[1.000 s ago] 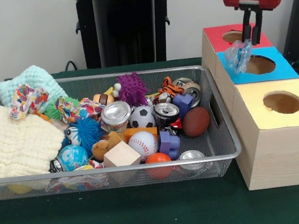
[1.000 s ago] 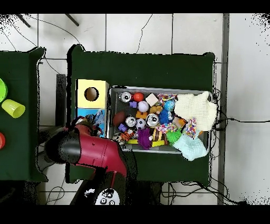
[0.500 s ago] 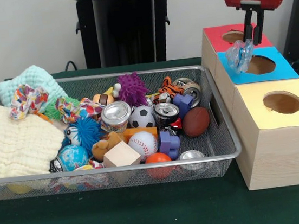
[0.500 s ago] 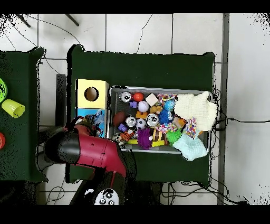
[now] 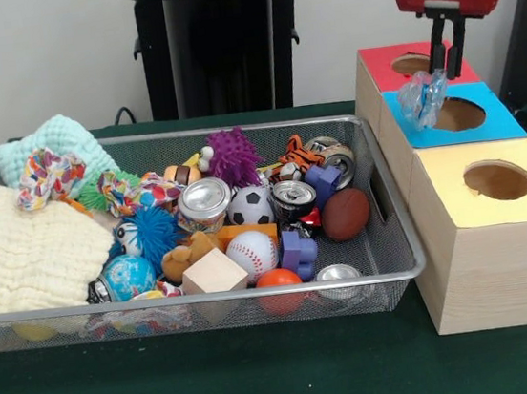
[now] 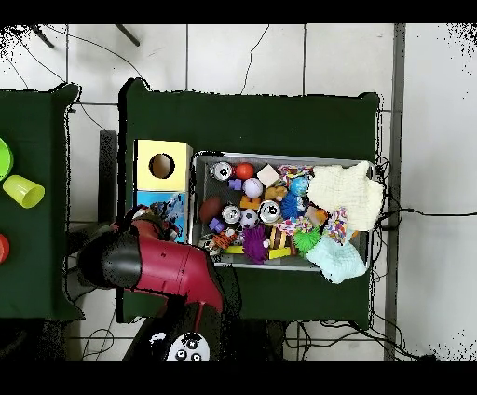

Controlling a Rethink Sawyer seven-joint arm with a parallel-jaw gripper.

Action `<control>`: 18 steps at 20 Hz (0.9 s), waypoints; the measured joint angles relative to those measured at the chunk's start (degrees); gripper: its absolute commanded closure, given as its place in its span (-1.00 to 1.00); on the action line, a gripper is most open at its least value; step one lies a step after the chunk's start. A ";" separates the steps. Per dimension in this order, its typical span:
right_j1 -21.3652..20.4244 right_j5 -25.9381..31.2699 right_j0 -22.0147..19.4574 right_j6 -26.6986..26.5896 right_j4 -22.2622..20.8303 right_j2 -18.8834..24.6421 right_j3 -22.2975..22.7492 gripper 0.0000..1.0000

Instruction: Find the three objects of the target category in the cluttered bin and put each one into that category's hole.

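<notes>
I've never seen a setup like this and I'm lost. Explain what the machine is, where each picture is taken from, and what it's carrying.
It is a red and black robot arm ending in a gripper. One picture looks across the table at it; the other looks straight down. On the green table sits a wire bin crowded with balls, cans, blocks and cloths. Beside it stand three wooden boxes with holes: a red box, a blue box and a yellow box. The gripper holds a crumpled clear plastic piece over the blue box's hole.
</notes>
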 measured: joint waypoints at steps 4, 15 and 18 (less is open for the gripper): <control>-0.11 -1.03 0.00 0.00 0.02 0.07 -0.02 -1.00; -0.09 -7.13 -0.65 0.00 0.01 0.15 -0.01 -1.00; -0.03 -7.67 -0.75 0.00 0.01 0.18 -0.01 -1.00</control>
